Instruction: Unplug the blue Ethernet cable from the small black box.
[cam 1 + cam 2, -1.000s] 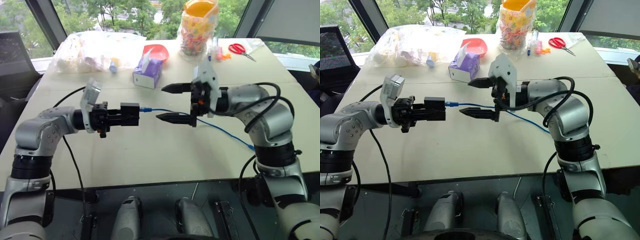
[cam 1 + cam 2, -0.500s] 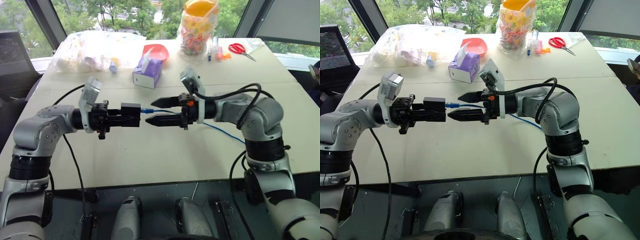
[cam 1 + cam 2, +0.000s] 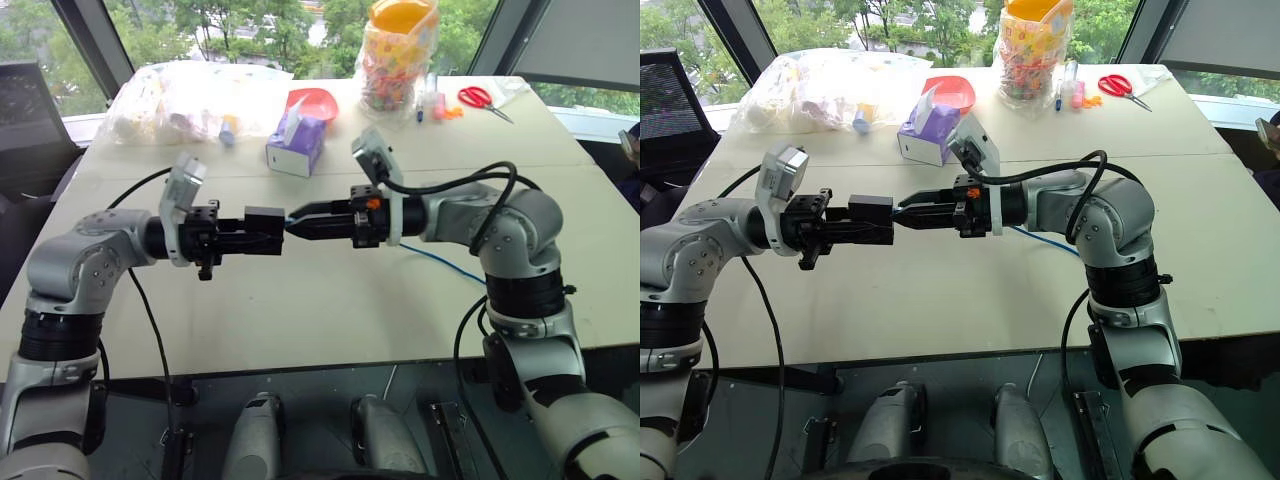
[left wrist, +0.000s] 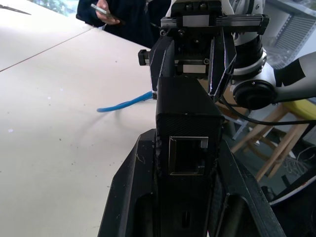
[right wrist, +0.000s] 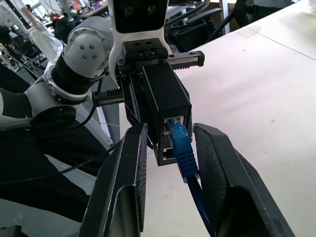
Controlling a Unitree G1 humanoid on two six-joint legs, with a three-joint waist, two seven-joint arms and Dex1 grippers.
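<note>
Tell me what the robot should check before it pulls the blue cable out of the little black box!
1. Small black box held firmly by the left gripper: ok, the gripper is shut on it, above the table.
2. Blue Ethernet cable plug in the port: ok, it is plugged in.
3. Right gripper around the plug: ok, a finger sits on each side.
4. Right gripper pinching the plug: not ok, the right wrist view shows gaps beside it.
5. Plug's release tab pressed: cannot tell.
6. Cable slack behind the right gripper: ok, it trails loosely over the table.
</note>
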